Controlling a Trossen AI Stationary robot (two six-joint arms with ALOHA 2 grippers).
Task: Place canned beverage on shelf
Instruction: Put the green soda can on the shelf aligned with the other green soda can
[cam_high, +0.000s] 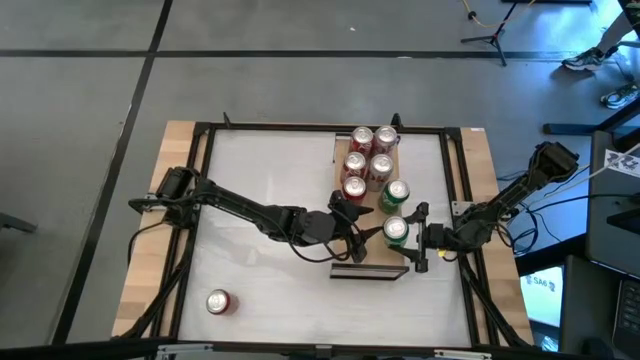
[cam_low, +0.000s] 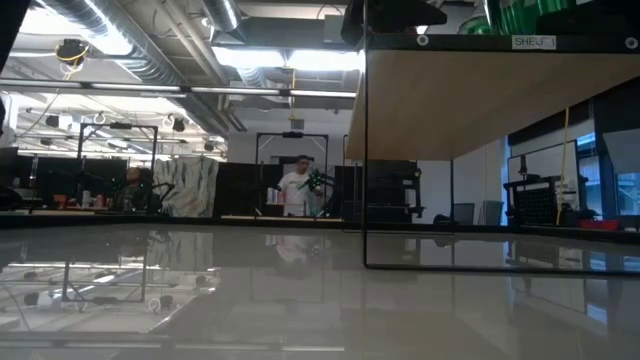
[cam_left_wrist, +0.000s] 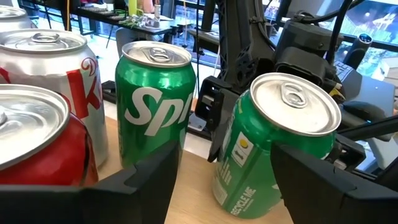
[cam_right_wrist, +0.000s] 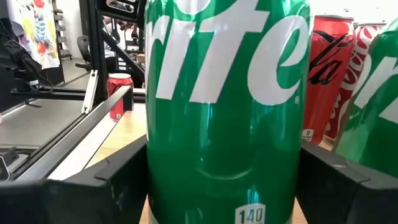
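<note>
Your right gripper clasps the green can upright on the shelf, nearest the front end. Smooth, rigid, slippery: keep hold mid-body. The left gripper has closed on it too.

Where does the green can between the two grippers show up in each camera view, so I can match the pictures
High view: the green can stands on the shelf, near its front end, between both grippers.
Low view: at the top edge, right of centre.
Left wrist view: tilted, right of centre.
Right wrist view: fills the centre.
Shared landmark: the upright green can beside it, also in the left wrist view and at the right wrist view's edge.
</note>
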